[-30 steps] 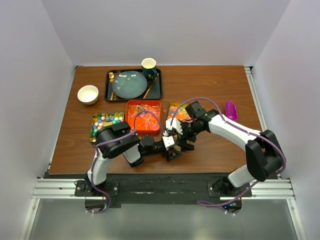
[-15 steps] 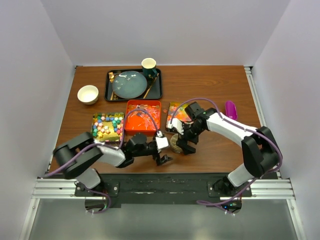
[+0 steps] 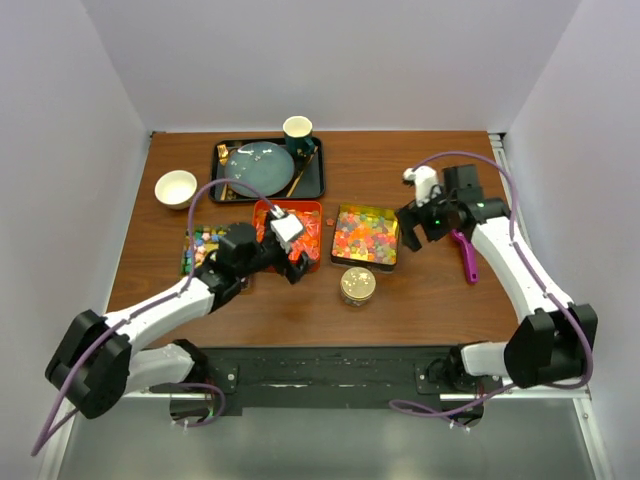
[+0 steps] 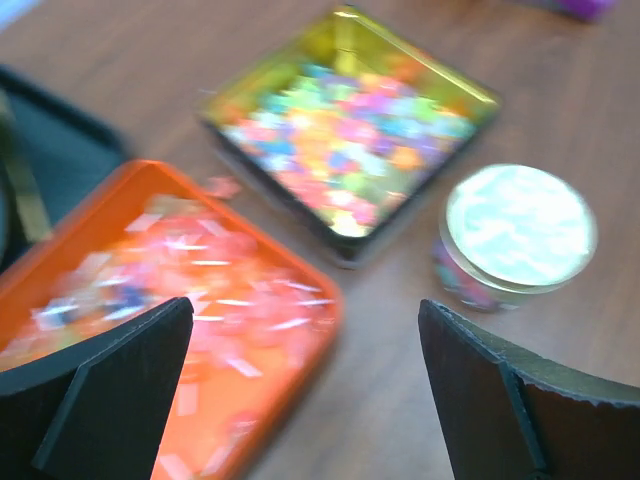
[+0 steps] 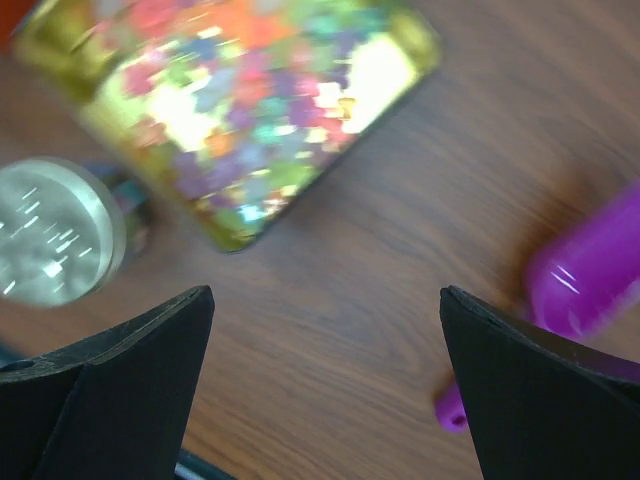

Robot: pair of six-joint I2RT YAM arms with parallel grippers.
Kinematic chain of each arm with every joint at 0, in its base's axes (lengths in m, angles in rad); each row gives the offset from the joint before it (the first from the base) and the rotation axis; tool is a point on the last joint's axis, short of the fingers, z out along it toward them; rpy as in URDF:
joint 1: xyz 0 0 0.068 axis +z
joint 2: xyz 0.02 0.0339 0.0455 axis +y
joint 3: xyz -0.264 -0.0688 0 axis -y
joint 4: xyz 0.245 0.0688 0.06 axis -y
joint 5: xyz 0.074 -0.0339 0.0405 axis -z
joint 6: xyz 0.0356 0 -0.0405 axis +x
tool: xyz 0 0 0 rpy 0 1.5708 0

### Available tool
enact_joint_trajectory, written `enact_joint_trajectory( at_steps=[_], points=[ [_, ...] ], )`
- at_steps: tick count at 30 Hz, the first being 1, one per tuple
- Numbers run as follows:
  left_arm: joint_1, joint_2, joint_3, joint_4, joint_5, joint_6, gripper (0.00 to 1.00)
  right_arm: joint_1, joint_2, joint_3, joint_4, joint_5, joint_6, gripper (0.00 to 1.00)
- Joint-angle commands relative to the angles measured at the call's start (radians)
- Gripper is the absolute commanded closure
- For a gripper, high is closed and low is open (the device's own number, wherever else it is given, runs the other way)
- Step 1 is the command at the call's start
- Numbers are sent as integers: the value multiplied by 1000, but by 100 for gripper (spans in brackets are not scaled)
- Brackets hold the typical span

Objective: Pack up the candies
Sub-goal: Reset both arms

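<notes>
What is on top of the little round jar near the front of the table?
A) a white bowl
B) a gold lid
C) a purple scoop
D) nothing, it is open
B: the jar is capped by a round gold lid, seen in both the top and left wrist views.

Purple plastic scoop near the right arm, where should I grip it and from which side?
The purple plastic scoop lies flat on the wooden table, so probably take its slim near-end handle from straight above, the right gripper closing across its width.
</notes>
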Motion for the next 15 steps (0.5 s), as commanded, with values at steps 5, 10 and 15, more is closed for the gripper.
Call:
enact_joint_trajectory(
  at_steps=[5,10,15],
  points=[
    [202,-18,193,-188,-93,109,0,-48,-177,-121,165,432,237,1],
    [349,38,253,-197,-114,8,0,-52,-264,-141,109,420,295,1],
    [440,77,298,-220,-101,-66,0,-52,-306,-119,73,396,355,1]
  ],
)
